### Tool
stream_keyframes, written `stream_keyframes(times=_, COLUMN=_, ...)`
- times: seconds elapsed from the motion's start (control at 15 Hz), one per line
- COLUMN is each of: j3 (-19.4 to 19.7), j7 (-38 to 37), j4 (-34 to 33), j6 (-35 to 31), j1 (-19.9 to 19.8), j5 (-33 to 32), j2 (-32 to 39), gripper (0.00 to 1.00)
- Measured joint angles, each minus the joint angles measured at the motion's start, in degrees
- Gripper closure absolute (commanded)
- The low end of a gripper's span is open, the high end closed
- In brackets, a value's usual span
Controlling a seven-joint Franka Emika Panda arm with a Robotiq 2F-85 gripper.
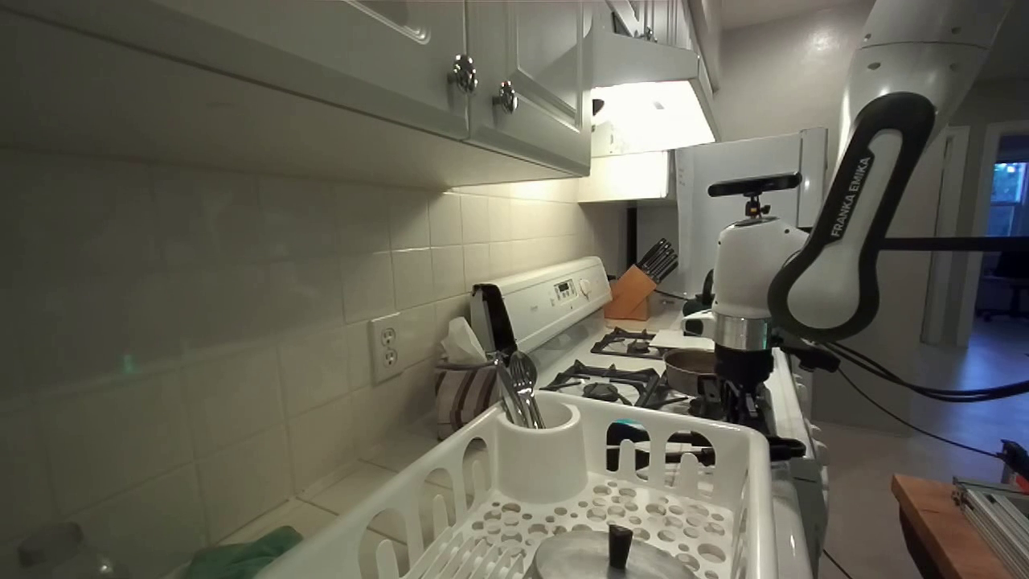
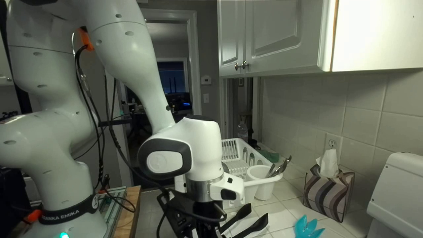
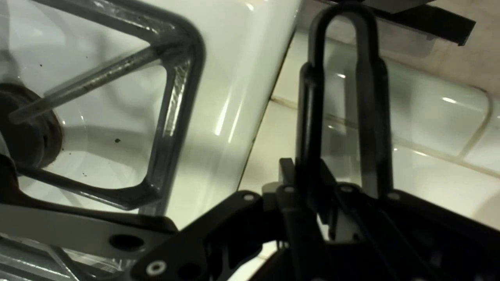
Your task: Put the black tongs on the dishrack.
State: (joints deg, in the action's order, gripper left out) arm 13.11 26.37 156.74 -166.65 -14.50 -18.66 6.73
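The black tongs are a long U shape in the wrist view, with the bend at the top. My gripper is shut on one arm of the tongs; the other arm stands apart to its right. In an exterior view the two spoon-like ends of the tongs stick out beside the gripper, near the tiled counter. In an exterior view the tongs show behind the dishrack, and the gripper is just past its far end. The white dishrack also shows behind the arm in an exterior view.
The dishrack holds a pot lid and a white cup with cutlery. The stove with black grates and a pan adjoins the counter. A striped tissue box and a blue petal-shaped item stand nearby. Cabinets hang overhead.
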Motion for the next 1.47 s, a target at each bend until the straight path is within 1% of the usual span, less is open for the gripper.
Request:
stream_keyframes(times=0.13, j3=-1.56, j7=2.65, j4=-0.3, j6=3.65, j1=0.01, j5=1.64, j2=-1.8, gripper=0.97)
stream_keyframes(times=0.27, j3=-2.24, j7=5.46, j4=-0.93, j6=7.31, j1=0.03, j5=2.44, j2=-3.55, gripper=0.97)
stream_keyframes(times=0.67, j3=-1.04, j7=15.03, j4=-4.6, j6=20.75, j1=0.01, j5=2.79, j2=-9.62, gripper=0.97)
stream_keyframes(times=0.87, j3=-0.24, j7=18.58, j4=-7.7, j6=29.09, j1=0.0, j5=2.38, j2=-11.89, gripper=0.97)
stream_keyframes(times=1.07, j3=-0.05, j7=20.19, j4=-11.62, j6=37.68, j1=0.0, j5=1.04, j2=-12.91, gripper=0.97)
stream_keyframes(times=1.27, j3=-0.05, j7=21.68, j4=-15.63, j6=44.7, j1=0.02, j5=-0.64, j2=-12.94, gripper=0.97)
stream_keyframes(times=1.47, j3=-0.05, j7=25.25, j4=-19.31, j6=51.14, j1=0.28, j5=-0.55, j2=-12.81, gripper=0.97)
